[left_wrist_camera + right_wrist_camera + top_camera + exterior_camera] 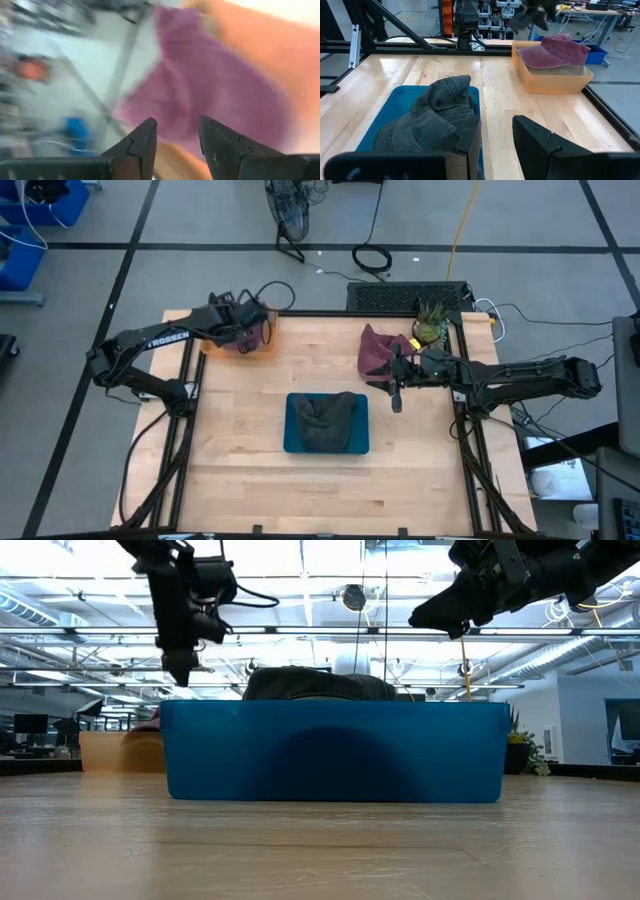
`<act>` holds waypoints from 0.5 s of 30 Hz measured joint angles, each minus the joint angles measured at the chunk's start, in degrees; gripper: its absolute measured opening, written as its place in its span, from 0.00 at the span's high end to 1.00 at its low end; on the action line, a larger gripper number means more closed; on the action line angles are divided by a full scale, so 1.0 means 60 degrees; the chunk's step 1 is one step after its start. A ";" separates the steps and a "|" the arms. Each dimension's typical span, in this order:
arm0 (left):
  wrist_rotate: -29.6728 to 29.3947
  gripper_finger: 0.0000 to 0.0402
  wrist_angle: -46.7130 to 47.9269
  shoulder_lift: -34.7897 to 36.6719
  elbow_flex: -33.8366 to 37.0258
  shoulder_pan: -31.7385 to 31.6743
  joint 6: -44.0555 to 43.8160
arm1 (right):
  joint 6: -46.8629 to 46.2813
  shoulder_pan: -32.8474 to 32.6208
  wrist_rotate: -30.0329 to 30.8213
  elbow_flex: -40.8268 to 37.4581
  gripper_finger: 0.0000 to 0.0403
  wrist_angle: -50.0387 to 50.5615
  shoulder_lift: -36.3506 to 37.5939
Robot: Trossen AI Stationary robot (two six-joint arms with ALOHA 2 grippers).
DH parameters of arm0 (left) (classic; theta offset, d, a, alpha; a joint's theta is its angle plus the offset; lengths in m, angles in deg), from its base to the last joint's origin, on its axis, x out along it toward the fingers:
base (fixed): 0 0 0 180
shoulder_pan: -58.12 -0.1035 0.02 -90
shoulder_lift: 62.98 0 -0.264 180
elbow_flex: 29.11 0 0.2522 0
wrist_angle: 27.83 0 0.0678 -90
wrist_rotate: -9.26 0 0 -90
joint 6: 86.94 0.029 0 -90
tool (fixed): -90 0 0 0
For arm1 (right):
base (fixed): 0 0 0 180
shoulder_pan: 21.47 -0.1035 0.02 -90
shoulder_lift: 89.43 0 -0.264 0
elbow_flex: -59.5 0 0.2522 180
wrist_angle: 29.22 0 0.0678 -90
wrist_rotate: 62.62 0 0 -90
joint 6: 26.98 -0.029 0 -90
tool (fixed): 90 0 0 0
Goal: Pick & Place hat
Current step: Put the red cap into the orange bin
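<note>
High view: a dark grey hat (326, 423) lies in the blue tray (291, 442) at the middle of the wooden table (240, 480). The left gripper (252, 315) hangs over an orange bin (268, 340) at the far left corner, which holds a maroon hat (240, 340). The right gripper (396, 380) sits at the near edge of a second maroon hat (378, 348) at the far right, beside a potted plant (431, 325). Low view: the tray's wall (330, 752) fills the middle, the grey hat's crown (318, 684) showing above its rim; both arms hang above, clear of it. Left wrist view: the left gripper (177, 142) is spread, nothing between its fingers, with the maroon hat (220, 95) directly ahead, which the overhead picture confirms. Right wrist view: the right gripper (496, 134) is also spread and empty, facing the grey hat (432, 117) and the bin (555, 77) across the table. Judgement: one hat is placed; the left arm appears set to pick the next. That calls for descending onto the fabric and closing on a fold.
</note>
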 joint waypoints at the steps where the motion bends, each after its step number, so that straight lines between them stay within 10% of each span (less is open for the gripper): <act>1: 0.0589 0.63 0.0550 0.0006 -0.0190 0.0041 -0.0669 | 0.0000 0.0000 0.0000 0.0000 0.75 0.0034 0.0000; 5: 0.2712 0.63 0.1577 0.0015 -0.0397 0.0057 -0.2983 | 0.0033 0.0000 0.0000 -0.0004 0.75 0.0169 0.0000; 15: 0.3554 0.63 0.0375 -0.0015 0.1146 -0.1424 -0.4904 | -0.0354 0.0000 -0.0011 -0.0004 0.75 0.0158 0.0000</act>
